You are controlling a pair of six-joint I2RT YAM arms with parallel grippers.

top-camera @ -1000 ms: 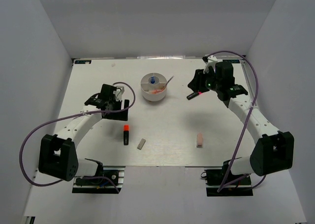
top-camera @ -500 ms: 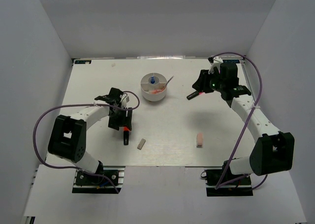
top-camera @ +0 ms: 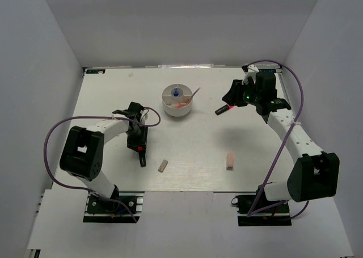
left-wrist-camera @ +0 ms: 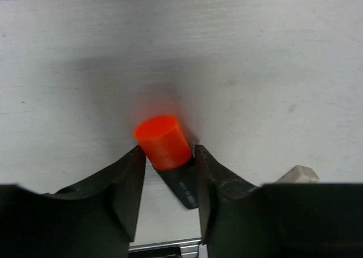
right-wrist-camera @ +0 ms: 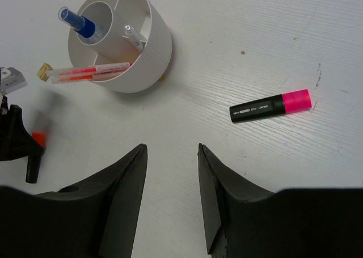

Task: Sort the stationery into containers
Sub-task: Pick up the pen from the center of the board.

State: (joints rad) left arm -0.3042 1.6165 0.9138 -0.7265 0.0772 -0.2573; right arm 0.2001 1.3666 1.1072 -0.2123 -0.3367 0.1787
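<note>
**Left pincer (left-wrist-camera: 168,151) astride the orange-capped highlighter (left-wrist-camera: 163,140), not yet clamped**

The left pincer is down at the bench (left-wrist-camera: 272,54) with its jaws parted, one on either side of the orange-capped highlighter. The highlighter lies flat in the left half of the bench, well apart from the white tub (top-camera: 177,111). In the left wrist view a strip of bare bench shows between the left finger and the black barrel, so the jaws do not appear to have clamped. The right finger looks to be touching the barrel, or nearly so. The orange cap pokes out just past the fingertips, so the hold would fall on the barrel right behind the cap.

The highlighter should be light and stiff, with a hard plastic shell that will not give under pressure. Its smooth surface is likely slippery. A grip so near one end may let the long tail droop or swivel, and a hold nearer mid-barrel would probably carry it more steadily.

The right pincer (right-wrist-camera: 171,150) hangs open and empty above the bench. The pink-capped highlighter (right-wrist-camera: 271,106) lies just ahead of it, to the right of the tub. The tub already holds pink pens (right-wrist-camera: 85,72) and a blue-capped bottle (right-wrist-camera: 76,21). A grey eraser (top-camera: 163,166) and a pink eraser (top-camera: 230,160) lie on the near part of the bench. They are small blocks, probably soft, and should pinch easily.
</note>
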